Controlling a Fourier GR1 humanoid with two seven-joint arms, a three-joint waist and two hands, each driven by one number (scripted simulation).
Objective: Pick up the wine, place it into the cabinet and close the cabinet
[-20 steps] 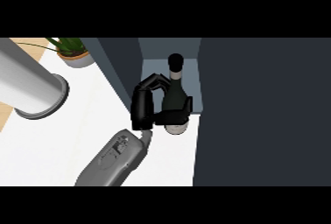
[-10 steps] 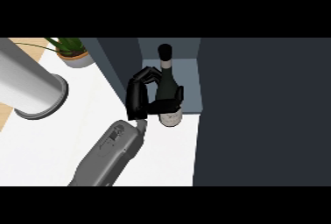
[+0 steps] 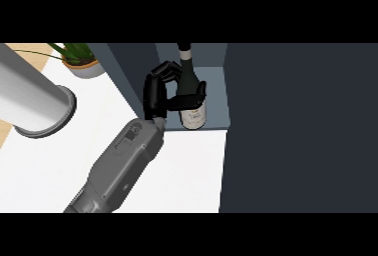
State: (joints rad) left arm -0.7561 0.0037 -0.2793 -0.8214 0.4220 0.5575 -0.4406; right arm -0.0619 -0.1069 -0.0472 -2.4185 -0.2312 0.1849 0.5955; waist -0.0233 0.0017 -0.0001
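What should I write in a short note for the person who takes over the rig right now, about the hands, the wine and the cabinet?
Hands: one hand is in view, on the arm that comes in from the lower left; which hand it is cannot be told. Its fingers are curled round the wine bottle. The other hand is not in view.
Things: the bottle stands upright at the open cabinet, its base near the front edge of the cabinet floor. The large dark panel on the right looks like the cabinet door, not shut.
Done: wine picked up and brought to the cabinet.
Left: release the bottle, withdraw the hand, close the cabinet.
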